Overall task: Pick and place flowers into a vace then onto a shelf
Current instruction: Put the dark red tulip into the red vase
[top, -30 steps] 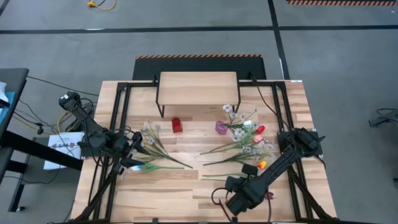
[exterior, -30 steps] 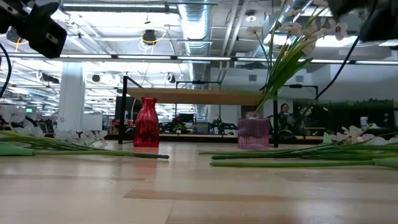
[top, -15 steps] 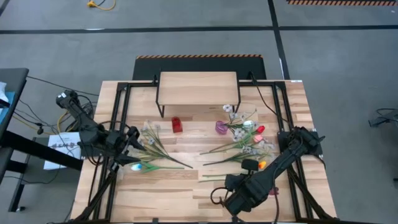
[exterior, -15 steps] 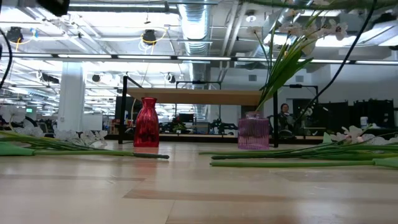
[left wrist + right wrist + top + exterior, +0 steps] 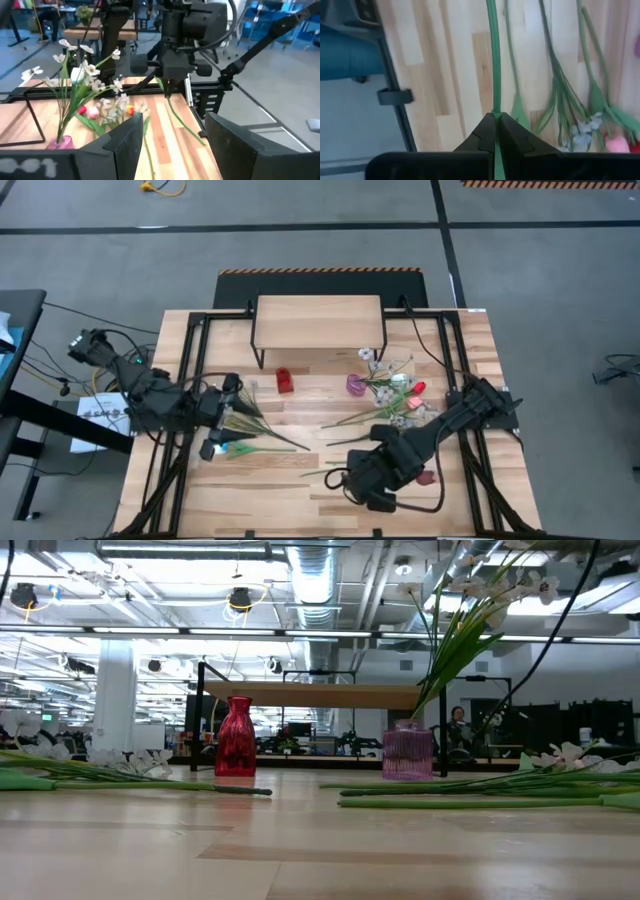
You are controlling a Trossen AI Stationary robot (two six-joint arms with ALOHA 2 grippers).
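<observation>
My right gripper (image 5: 495, 120) hangs over the table's near middle, pointing down, shut on a long green flower stem (image 5: 172, 107). A dark red head (image 5: 428, 477) shows beside that arm; whether it belongs to this stem I cannot tell. My left gripper (image 5: 172, 150) is raised at the table's left (image 5: 228, 405), open and holding nothing. A red vase (image 5: 284, 381) and a pink vase (image 5: 355, 385) holding a spray of white blossoms (image 5: 470, 610) stand before the shelf (image 5: 319, 322). Loose flowers lie on the left (image 5: 250, 420) and the right (image 5: 400, 408). My right gripper pinches the green stem (image 5: 494, 107) between its two fingertips, coming from above and pointing down. The stem hangs below the fingers and slants away toward the tabletop, its free end (image 5: 199, 141) low. Whether that end rests on the wood I cannot tell.
Dark metal frame rails (image 5: 190, 370) run along both sides of the slatted tabletop. The shelf's thin legs (image 5: 202, 715) stand behind the vases. Bare wood (image 5: 260, 490) lies at the near left. A sheet of paper (image 5: 100, 420) lies off the table's left side.
Both grippers have risen; the left one has left the low view upward. My right gripper, still shut, has gone up and toward the far-left, drawing the stem up off the table so that it hangs below the fingers.
</observation>
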